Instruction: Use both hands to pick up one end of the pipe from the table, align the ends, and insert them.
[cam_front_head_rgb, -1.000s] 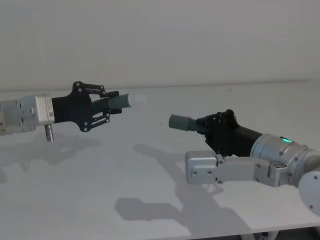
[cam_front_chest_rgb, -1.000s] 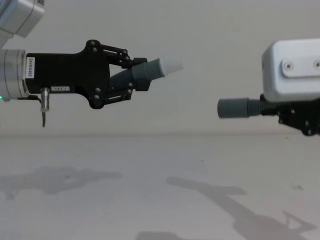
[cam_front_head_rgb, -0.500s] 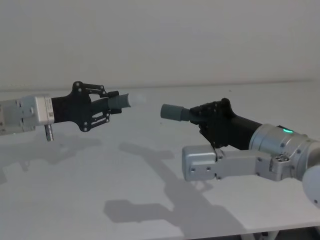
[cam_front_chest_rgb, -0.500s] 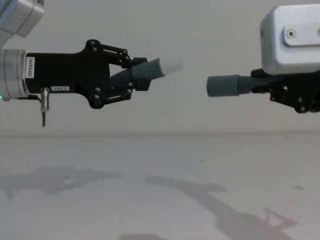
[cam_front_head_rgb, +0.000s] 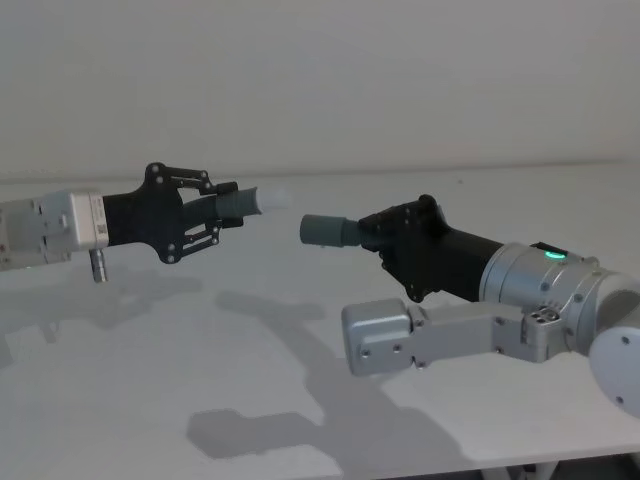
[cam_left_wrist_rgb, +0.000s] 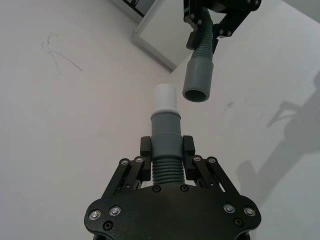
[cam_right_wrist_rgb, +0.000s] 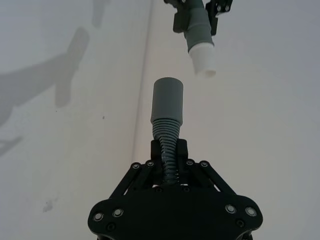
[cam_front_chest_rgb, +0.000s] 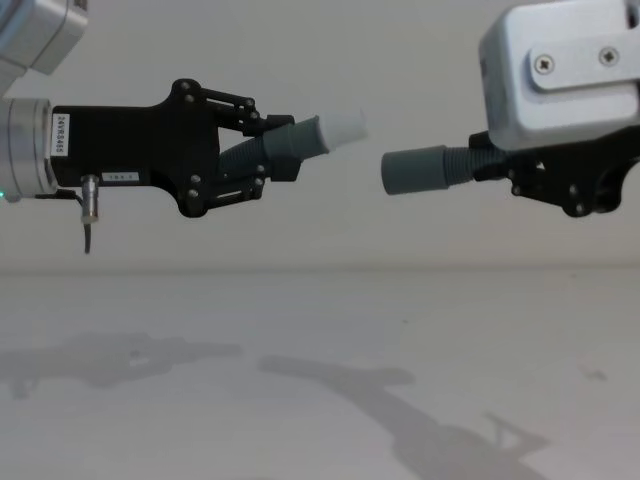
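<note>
Left hand: centre left of the head view, clenched on the smooth grey section of the white-tipped pipe piece. It is held clear above the tabletop. The white tip points toward frame centre, angled slightly upward in the chest view. Position matches the frames of half a second and one second ago.

Right hand: centre right of the head view, clenched on the ribbed section of the collared pipe piece, also clear of the tabletop. The grey collar faces the white tip. Compared with half a second ago, this hand and its piece have shifted toward frame left in both the head and chest views. The gap between the two ends is narrower than before.

Ends: apart, not touching. In the chest view the white tip sits higher than the grey collar, with a short gap of pale wall between them. In the left wrist view the collar's open mouth lies just beside the white tip, offset to one side rather than in line. The right wrist view shows the same offset between grey collar and white tip.

Arm shadows lie on the tabletop beneath both hands.
</note>
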